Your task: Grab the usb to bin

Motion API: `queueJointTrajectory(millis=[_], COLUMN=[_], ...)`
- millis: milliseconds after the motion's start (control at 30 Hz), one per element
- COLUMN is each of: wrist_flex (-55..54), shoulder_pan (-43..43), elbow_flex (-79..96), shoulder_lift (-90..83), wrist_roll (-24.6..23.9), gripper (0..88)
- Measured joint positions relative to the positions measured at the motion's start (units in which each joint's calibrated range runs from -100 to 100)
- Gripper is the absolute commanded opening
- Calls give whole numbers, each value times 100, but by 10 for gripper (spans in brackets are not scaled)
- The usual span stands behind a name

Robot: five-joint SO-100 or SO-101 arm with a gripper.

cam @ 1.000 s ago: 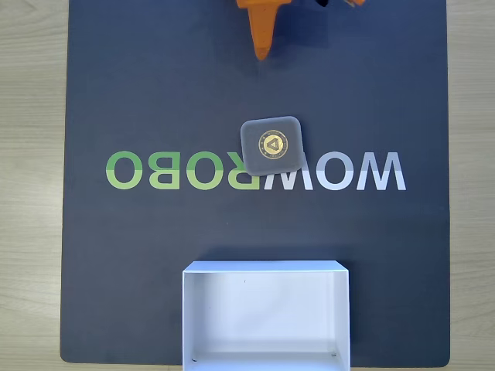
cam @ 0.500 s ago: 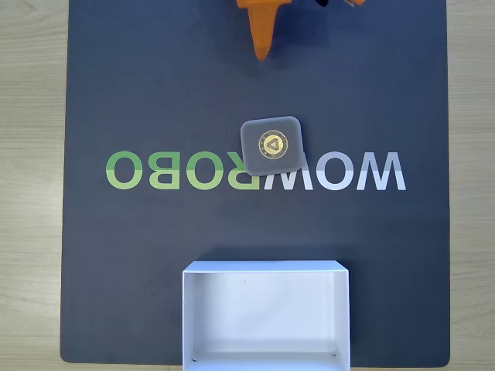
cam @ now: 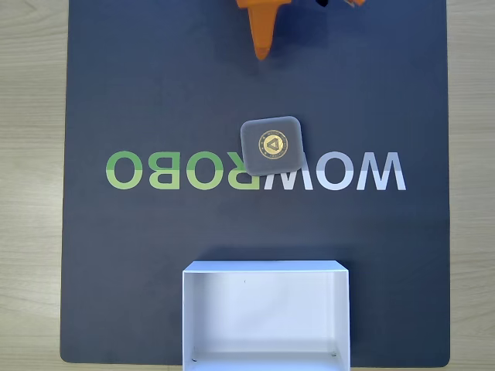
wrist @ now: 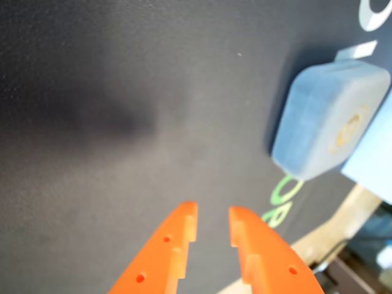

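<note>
The usb (cam: 271,145) is a small grey rounded square with a gold triangle emblem facing up, lying flat on the dark mat in the middle of the fixed view. In the wrist view the usb (wrist: 324,122) sits at the upper right. My orange gripper (cam: 261,48) points down from the top edge of the fixed view, well above the usb and apart from it. In the wrist view the gripper (wrist: 212,214) has its fingers almost together with only a narrow slit between them, holding nothing. The white bin (cam: 265,267) stands open at the bottom centre with nothing in it.
A dark mat (cam: 155,85) with mirrored "WOWROBO" lettering (cam: 255,171) covers most of the light wooden table (cam: 31,154). Bare mat lies between gripper, usb and bin. A pale corner of the bin (wrist: 375,153) shows at the right of the wrist view.
</note>
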Motion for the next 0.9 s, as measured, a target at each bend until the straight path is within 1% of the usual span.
queueJointTrajectory(millis=[67,200,333,467,600,767,900], wrist_flex=[-147,-1034,-1957,-2216,-2138,-1129,-293], shoulder_pan=[9,0,0,0,0,-9,-168], elbow_flex=[-9,-443,-1491,-2964,-4483,-6353,-7610], shoulder_lift=[250,1369,3127,5023,6623,8057,8871], wrist_roll=[31,37,37,37,5,-16,-16], gripper=[63,63,63,63,63,63,63])
